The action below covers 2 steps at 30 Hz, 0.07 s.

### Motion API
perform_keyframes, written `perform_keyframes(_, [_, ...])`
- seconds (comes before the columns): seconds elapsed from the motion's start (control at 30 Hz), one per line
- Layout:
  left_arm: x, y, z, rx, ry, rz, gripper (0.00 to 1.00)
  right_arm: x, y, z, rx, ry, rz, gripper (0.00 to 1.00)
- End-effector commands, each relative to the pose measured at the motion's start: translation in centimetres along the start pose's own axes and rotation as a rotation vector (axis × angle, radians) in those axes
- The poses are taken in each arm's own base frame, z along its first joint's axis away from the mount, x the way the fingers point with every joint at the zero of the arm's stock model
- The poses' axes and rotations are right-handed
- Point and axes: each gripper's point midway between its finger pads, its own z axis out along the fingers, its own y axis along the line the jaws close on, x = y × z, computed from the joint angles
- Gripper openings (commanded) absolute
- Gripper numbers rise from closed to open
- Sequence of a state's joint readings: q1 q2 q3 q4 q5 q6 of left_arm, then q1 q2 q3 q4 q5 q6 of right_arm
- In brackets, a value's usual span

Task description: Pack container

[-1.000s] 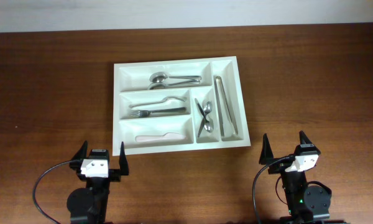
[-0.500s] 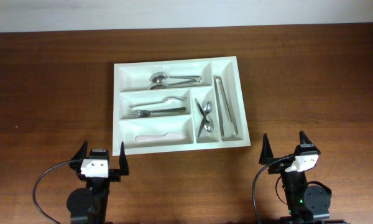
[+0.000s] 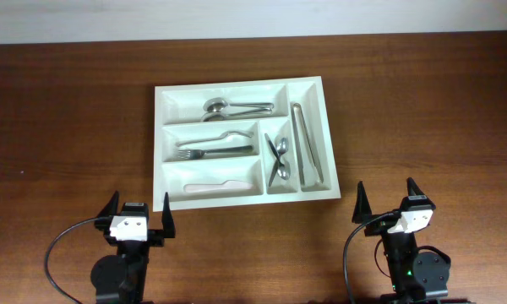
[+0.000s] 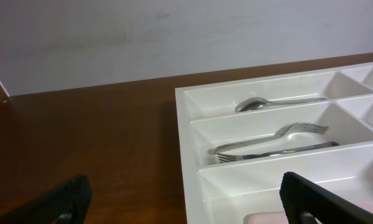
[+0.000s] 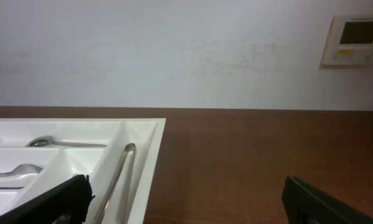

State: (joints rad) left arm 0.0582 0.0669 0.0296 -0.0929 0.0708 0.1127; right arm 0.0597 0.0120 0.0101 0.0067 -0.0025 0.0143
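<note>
The container [image 3: 157, 143], a large white tray, lies at the middle of the table. Its long compartments hold spoons [image 3: 237, 107], forks [image 3: 213, 145] and a white knife [image 3: 214, 183]. Its narrow ones hold small spoons [image 3: 278, 158] and tongs [image 3: 308, 145]. My left gripper [image 3: 139, 211] stands open just off the tray's front left corner, holding nothing. My right gripper [image 3: 387, 203] is open and empty beyond the front right corner. In the left wrist view the left gripper [image 4: 186, 202] straddles the container's corner [image 4: 186, 124]. In the right wrist view the tongs [image 5: 118, 174] lie left of the right gripper [image 5: 186, 202].
Bare brown wood [image 3: 422, 118] surrounds the tray on all sides. A pale wall [image 5: 174, 50] rises behind the table's far edge, with a small wall panel [image 5: 354, 37] at the right. Black cables loop beside both arm bases.
</note>
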Motion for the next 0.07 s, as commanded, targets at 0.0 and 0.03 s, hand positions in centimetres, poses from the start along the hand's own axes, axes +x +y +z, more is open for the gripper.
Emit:
perform_keyframes(0.0, [0.28, 0.03, 0.03, -0.006, -0.001, 0.018, 0.99, -0.08, 0.35, -0.03, -0.018, -0.009, -0.007, 0.99])
perform_keyframes(0.03, [0.28, 0.03, 0.03, -0.006, -0.001, 0.018, 0.99, -0.08, 0.35, -0.03, -0.018, -0.009, -0.007, 0.99])
